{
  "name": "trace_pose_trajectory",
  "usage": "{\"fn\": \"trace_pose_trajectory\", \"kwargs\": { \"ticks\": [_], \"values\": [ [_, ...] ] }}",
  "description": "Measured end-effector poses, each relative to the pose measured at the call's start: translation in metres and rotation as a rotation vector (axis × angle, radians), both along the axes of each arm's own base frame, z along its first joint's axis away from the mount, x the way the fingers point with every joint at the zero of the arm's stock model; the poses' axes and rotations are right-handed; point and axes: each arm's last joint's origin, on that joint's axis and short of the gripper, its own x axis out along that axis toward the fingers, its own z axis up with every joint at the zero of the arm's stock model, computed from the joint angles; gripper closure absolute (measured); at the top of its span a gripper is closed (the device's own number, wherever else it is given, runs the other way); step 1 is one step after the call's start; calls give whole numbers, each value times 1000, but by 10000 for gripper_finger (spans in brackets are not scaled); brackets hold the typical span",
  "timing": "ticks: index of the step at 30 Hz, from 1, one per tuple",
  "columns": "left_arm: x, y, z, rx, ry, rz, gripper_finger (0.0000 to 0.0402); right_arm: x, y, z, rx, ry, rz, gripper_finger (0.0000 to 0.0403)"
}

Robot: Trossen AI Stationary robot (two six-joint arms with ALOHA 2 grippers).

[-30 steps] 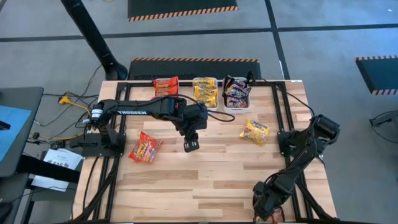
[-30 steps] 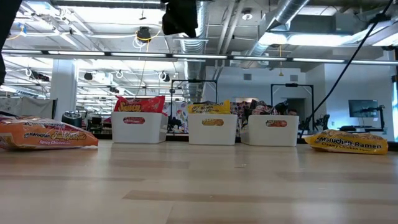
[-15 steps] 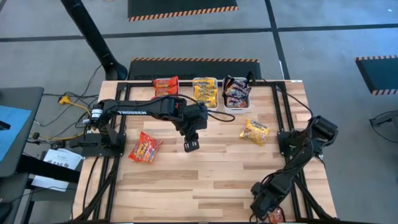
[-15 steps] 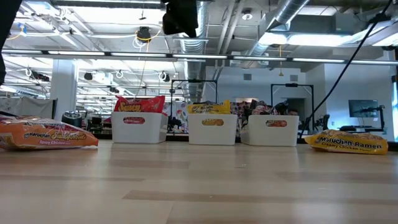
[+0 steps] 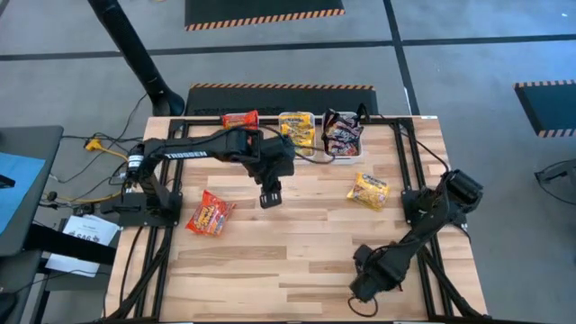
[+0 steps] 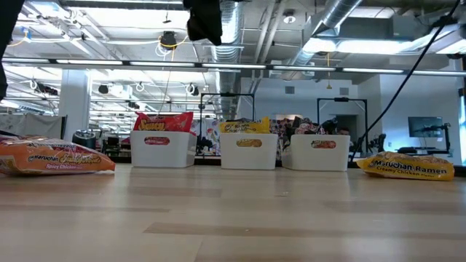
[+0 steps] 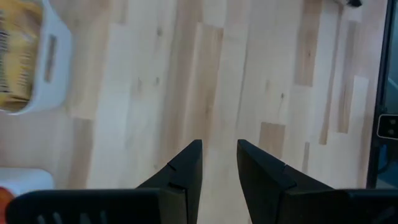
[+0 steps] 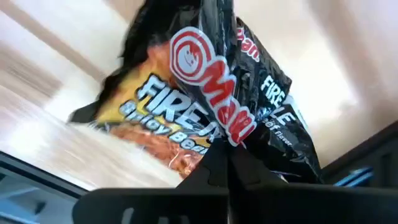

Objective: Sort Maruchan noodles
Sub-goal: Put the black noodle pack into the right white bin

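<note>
At the near edge of the worktop [image 5: 306,261] the right hand [image 8: 227,163] is clamped on a black noodle packet [image 8: 205,106]. Farther in, a red packet [image 5: 210,214] and a yellow packet [image 5: 369,190] lie loose on the wood, and the left hand [image 5: 268,198] hovers between them, fingers slightly apart and holding nothing. At the far edge three white bins [image 6: 250,151] hold sorted packets.

We see a red packet [image 5: 210,214] flat at left, a yellow packet [image 5: 368,190] at right, a black packet [image 8: 211,106] hanging pinched.
</note>
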Motion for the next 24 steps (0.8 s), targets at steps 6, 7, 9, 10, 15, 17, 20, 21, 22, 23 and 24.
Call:
{"fn": "trace_pose_trajectory", "kwargs": {
  "ticks": [6,7,9,10,15,17,20,21,22,23,24],
  "values": [
    [-21,23,24,45,-76,17,316,24,-29,24,-60,13,15,402],
    [-26,26,29,55,-92,18,316,29,-35,28,-73,9,20,402],
    [-36,33,38,74,-120,24,316,38,-50,33,-97,11,30,402],
    [-41,37,42,84,-134,28,316,42,-57,36,-107,10,33,402],
    [-69,50,66,133,-211,53,316,63,-98,49,-155,7,36,401],
    [-80,53,74,152,-238,63,316,71,-115,54,-180,-7,28,401],
    [-95,56,85,180,-273,73,316,82,-140,61,-226,-42,7,401],
    [-101,57,89,190,-283,73,316,85,-148,64,-245,-54,0,401],
    [-106,57,92,199,-290,74,316,87,-156,66,-264,-64,-6,401],
    [-111,57,94,207,-295,73,316,90,-164,68,-286,-73,-8,401],
    [-115,57,96,214,-300,74,316,92,-173,70,-308,-79,-13,401]
  ]
}}
